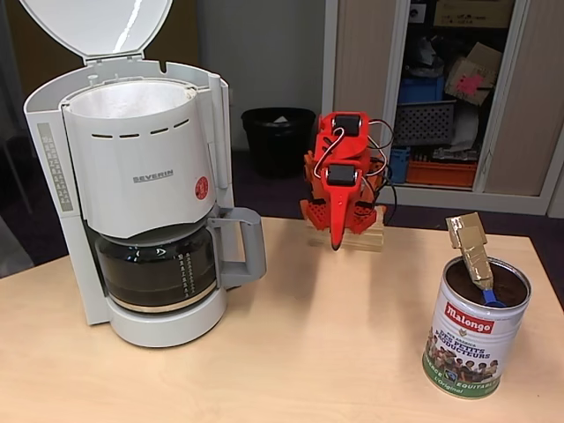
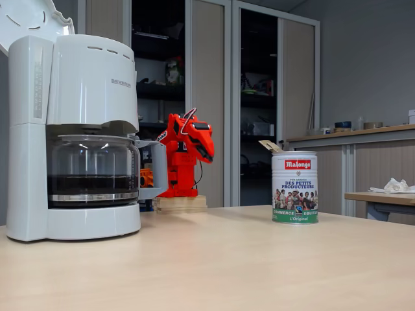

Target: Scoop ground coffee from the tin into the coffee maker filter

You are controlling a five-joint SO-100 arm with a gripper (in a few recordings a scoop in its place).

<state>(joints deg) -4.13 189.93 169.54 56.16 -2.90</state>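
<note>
my red two-finger gripper (image 1: pixel 336 240) hangs folded, tip down, over the wooden base; the jaws are shut. the shiny cylindrical metal tin with the malongo label (image 1: pixel 474 327) stands well apart at the table's right in a fixed view, dark brown ground coffee (image 1: pixel 467 284) inside, a blue scoop with a taped gold handle (image 1: pixel 471 248) leaning out. the white paper filter (image 1: pixel 130 99) sits in the big white severin machine (image 1: pixel 141 185), lid up. risk: nudging that tilted handle could tip the tin or spill grounds
</note>
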